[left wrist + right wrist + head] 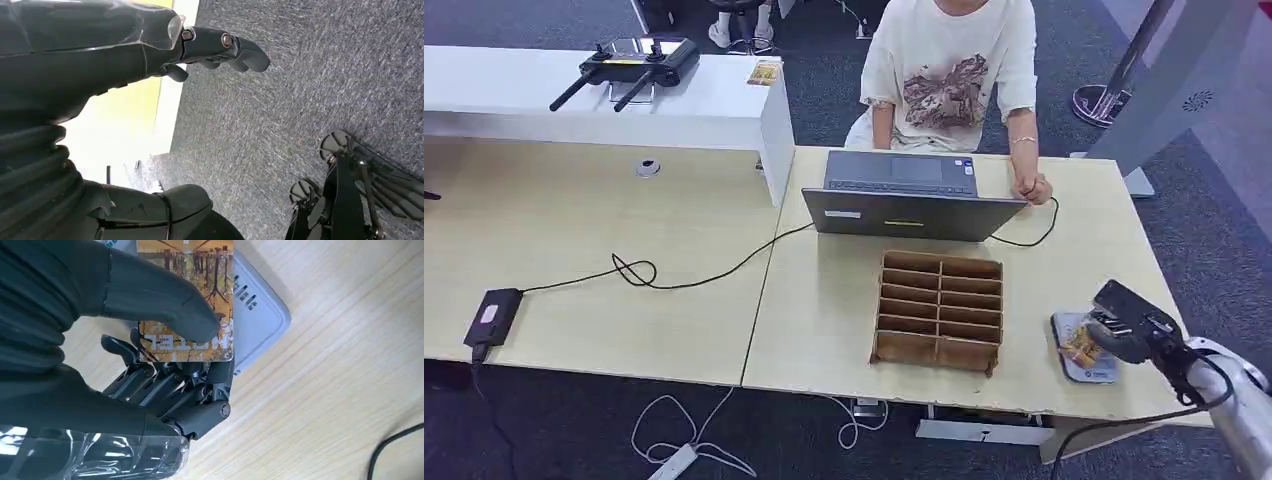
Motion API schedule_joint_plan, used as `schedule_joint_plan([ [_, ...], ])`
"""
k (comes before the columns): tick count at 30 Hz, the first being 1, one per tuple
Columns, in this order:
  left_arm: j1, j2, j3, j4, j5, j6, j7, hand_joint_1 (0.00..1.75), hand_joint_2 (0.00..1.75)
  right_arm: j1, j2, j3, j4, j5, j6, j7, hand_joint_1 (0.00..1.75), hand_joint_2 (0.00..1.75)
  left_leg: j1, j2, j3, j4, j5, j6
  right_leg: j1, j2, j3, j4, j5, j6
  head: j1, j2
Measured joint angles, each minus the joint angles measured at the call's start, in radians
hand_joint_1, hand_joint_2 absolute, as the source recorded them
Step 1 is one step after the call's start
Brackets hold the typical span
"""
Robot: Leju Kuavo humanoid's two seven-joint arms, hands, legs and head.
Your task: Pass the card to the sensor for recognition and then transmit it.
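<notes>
Right hand point(165, 365) pinches the card point(187, 300) between thumb and fingers point(165, 385), holding it right over the grey sensor pad point(260, 315) on the table point(824, 310) — recognition looks underway, handing over still to come. Left hand point(215, 47) hangs empty, fingers loosely curled. Nearby: cardboard divider tray point(939, 310), laptop point(909, 195) — a person point(949, 70) sits behind.

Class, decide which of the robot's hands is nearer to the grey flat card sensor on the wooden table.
Right. The right hand holds the orange card directly over the grey flat card sensor. The left hand hangs beside the table edge, above the carpet.
</notes>
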Motion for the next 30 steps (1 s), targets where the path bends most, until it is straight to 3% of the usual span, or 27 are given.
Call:
schedule_joint_plan([
  [18, 0.0, 0.0, 0.0, 0.0, -0.003, -0.003, -0.004, 0.0, 1.75, 0.013, 0.0, 0.002, 0.006, 0.002, -0.022, -0.011, 1.75, 1.75, 0.0, 0.0, 0.001, 0.0, 0.0, 0.0, 0.0, 0.0, 0.0, 0.0, 0.0, 0.0, 0.0, 0.0],
  [30, 0.0, 0.0, 0.002, 0.0, -0.006, -0.003, -0.004, 0.0, 1.75, 0.026, -0.002, -0.059, -0.001, -0.097, 0.116, -0.064, 1.75, 1.75, 0.0, 0.0, 0.001, 0.0, 0.0, 0.0, 0.0, 0.0, 0.0, 0.0, 0.0, 0.0, 0.0, 0.0],
])
